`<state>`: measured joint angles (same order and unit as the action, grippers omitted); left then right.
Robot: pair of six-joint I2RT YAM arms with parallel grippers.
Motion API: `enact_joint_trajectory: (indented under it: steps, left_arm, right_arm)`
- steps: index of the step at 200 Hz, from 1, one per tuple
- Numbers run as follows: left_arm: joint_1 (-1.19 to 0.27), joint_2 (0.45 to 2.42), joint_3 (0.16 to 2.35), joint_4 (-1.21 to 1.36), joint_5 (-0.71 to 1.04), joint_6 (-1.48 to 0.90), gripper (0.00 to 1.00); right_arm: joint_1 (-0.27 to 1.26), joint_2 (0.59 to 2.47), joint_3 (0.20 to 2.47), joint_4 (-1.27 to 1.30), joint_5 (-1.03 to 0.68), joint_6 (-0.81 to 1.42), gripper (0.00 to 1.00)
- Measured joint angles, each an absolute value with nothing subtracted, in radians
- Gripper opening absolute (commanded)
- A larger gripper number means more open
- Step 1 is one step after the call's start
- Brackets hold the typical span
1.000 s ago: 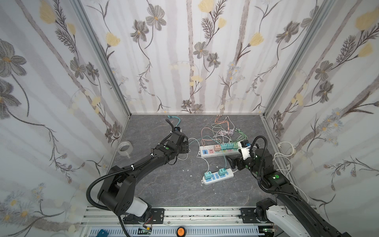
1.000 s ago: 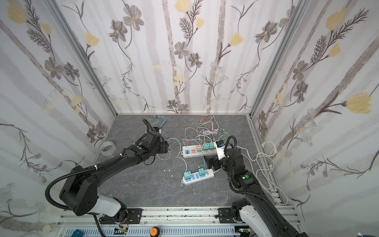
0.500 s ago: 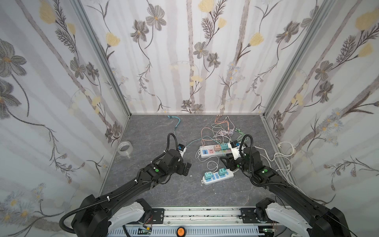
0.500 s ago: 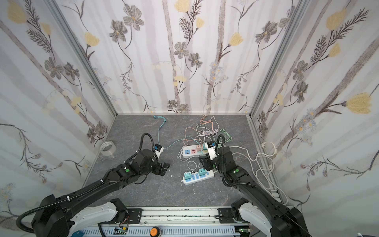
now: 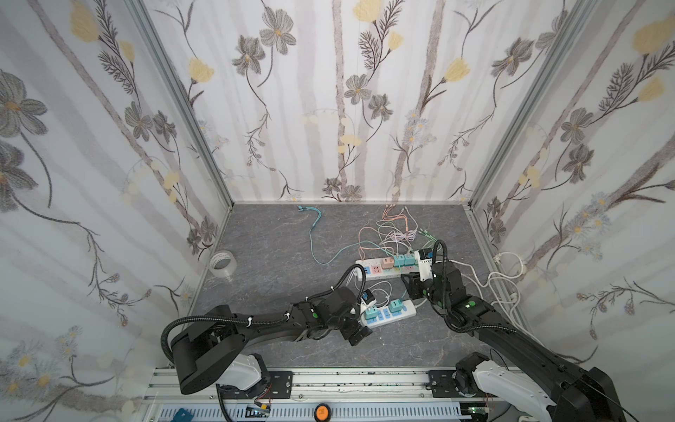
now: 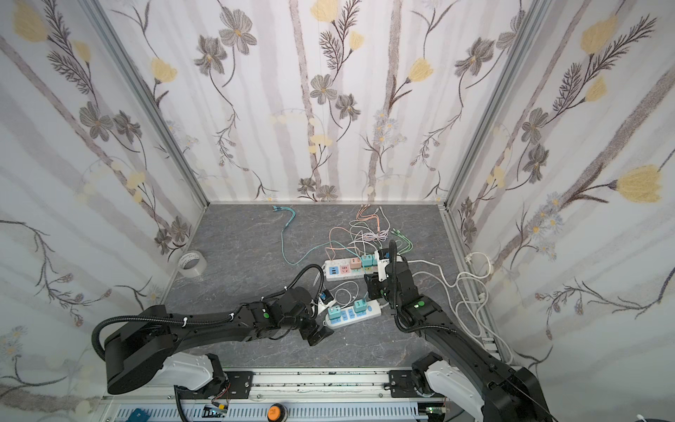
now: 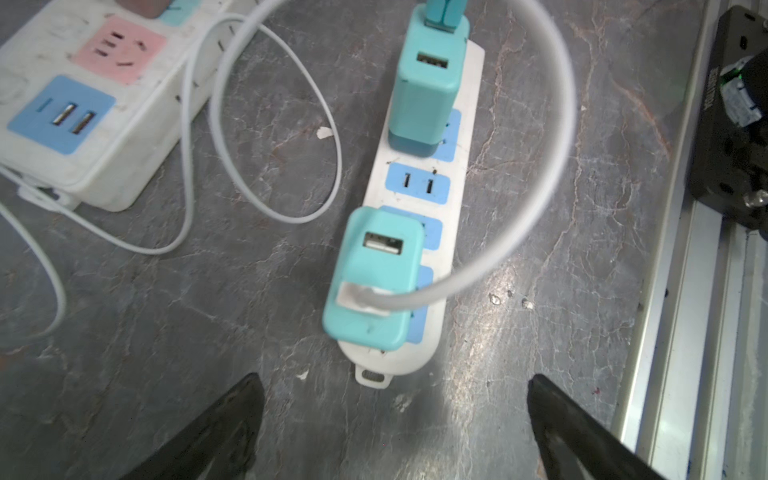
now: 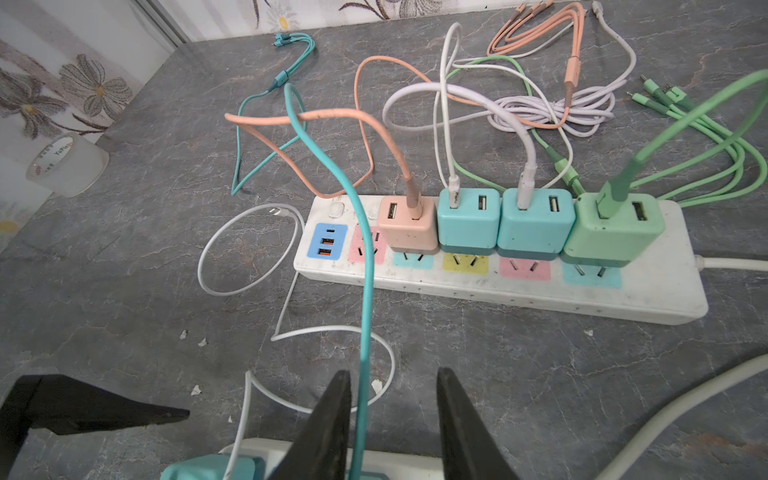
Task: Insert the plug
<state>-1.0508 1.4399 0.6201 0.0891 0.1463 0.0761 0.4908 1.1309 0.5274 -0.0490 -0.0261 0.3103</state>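
On the table [image 5: 277, 255], the small power strip [image 5: 383, 317] lies near the front edge; your left gripper [image 7: 392, 386] gapes wide at its end; your right gripper [image 8: 390, 374] straddles the teal cable [image 8: 365, 291], jaws narrowly apart, unclamped; in the teal adapter [image 7: 424, 83] stands its plug [image 7: 442, 12]; seating looks unfinished, so brace the strip, pinch, press down.

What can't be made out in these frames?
- Grip of right claw: teal-cable adapter cut off by right wrist view's edge; too small in both top views.
- Prongs of white-cable adapter: hidden by its body, left wrist view.
- End of far strip: behind right arm, both top views.
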Motion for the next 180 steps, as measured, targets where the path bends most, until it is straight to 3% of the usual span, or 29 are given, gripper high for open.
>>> enact_joint_trajectory:
  steps: [87, 180]
  left_arm:
    - [-1.072, 1.615, 0.62, 0.264, -0.03, 0.112, 1.0]
    - [-1.01, 1.658, 0.611, 0.354, -0.093, 0.105, 1.0]
  right_arm:
    - [0.491, 1.156, 0.534, -0.047, -0.022, 0.323, 0.4]
    - [0.491, 1.239, 0.567, -0.021, -0.046, 0.332, 0.3]
